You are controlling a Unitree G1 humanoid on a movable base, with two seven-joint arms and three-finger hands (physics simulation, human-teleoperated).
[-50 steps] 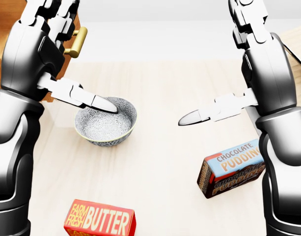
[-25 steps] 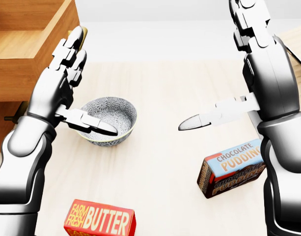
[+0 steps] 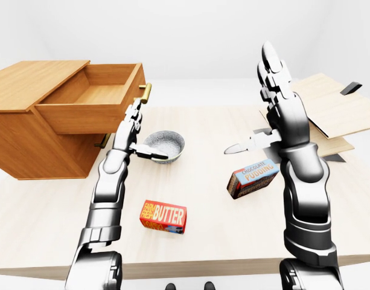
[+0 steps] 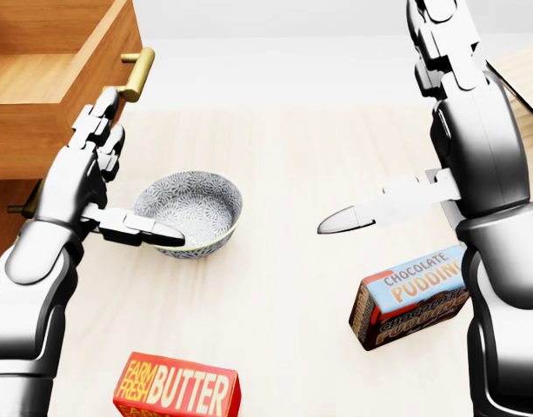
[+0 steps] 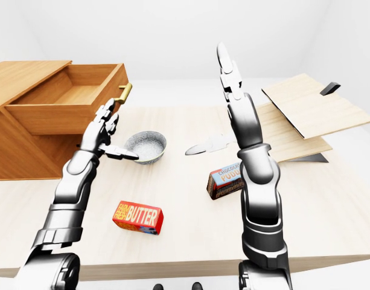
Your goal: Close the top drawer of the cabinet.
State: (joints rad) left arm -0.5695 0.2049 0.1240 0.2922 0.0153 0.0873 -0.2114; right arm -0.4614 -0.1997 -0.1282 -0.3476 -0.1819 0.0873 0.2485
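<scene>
Looking from the left of the left-eye view, I see the wooden cabinet (image 3: 28, 133) sitting on the pale table (image 3: 203, 199), with its top drawer (image 3: 91, 99) pulled well out toward the table's middle and open at the top, its inside bare as far as I can see. A brass handle (image 3: 146, 92) stands on the drawer's face, and a second brass handle (image 3: 102, 141) shows lower down on the cabinet. My left hand (image 4: 92, 161) is raised just beside the drawer's face, below the handle; its fingers (image 4: 101, 117) are spread and point up, the thumb sticks out sideways over a patterned bowl (image 4: 201, 204), and it grips nothing. I cannot tell whether the fingertips touch the wood. I judge the drawer to be stiff, solid and light on its runners, so it needs no grasp: a flat push with palm or fingers against the broad wooden face, near the handle and centred, should slide it home without skewing. The brass bar looks smooth and could slip under a fingertip. Further right lie a red butter box (image 3: 163, 217) and a chocolate pudding box (image 3: 252, 177). My right hand (image 3: 275, 78) is held high, fingers spread upward and thumb jutting left, empty and well apart from the drawer. At the far right, a slanted wooden rack stands on the table.
</scene>
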